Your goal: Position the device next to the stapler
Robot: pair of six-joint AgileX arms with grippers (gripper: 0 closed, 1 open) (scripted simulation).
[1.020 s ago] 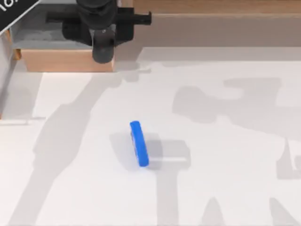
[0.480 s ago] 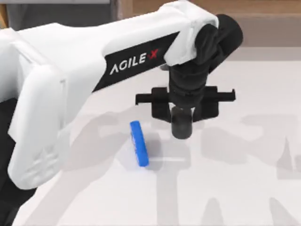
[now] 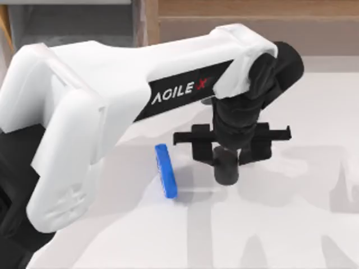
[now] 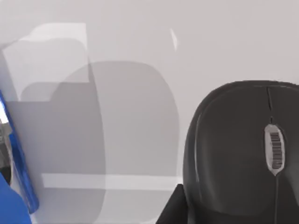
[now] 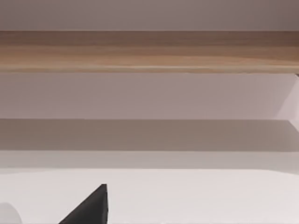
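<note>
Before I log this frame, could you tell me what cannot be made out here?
Mouse: cut off by the left wrist view's edges.
Stapler: likewise cut off there.
Left tool: top view, its own wrist hides whether it grips anything.

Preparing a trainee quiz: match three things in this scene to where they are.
1. slim blue stapler
2. black computer mouse with scroll wheel
3. left hand

A. above the table, right of the stapler in the top view
B. lying on the white table, left of centre
C. close under the left wrist camera, apart from the stapler

Pairs: 1-B, 2-C, 3-A
</note>
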